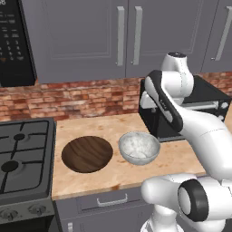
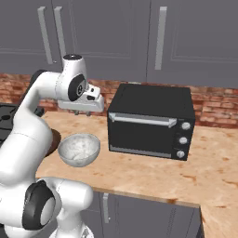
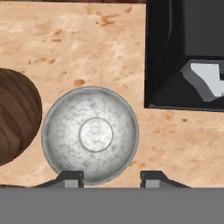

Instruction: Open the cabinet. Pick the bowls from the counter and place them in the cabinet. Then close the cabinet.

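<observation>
On the tan counter [image 1: 136,174], between the black gas stove [image 1: 22,158] and a black toaster oven [image 2: 151,121], the two bowls sat side by side, apparently close without touching. The wide dark wooden bowl [image 1: 87,153] lay nearer the stove, and the deeper speckled marble bowl [image 1: 138,147] stood just beside it, a little in front of the toaster oven's left corner. Both bowls were upright and empty.

Above them the grey wall cabinet [image 1: 90,36] had both panelled doors closed, its two long silver bar handles [image 1: 128,35] meeting at the middle.

The gripper [image 2: 83,112] hung over the marble bowl, pointing downward and well clear of everything. From the hand view, the two dark finger tips [image 3: 70,178] stood apart with nothing between them, the marble bowl [image 3: 90,134] lying beneath them, one tip over its near rim and the other just past it. A red brick backsplash [image 1: 81,97] ran behind the counter.
</observation>
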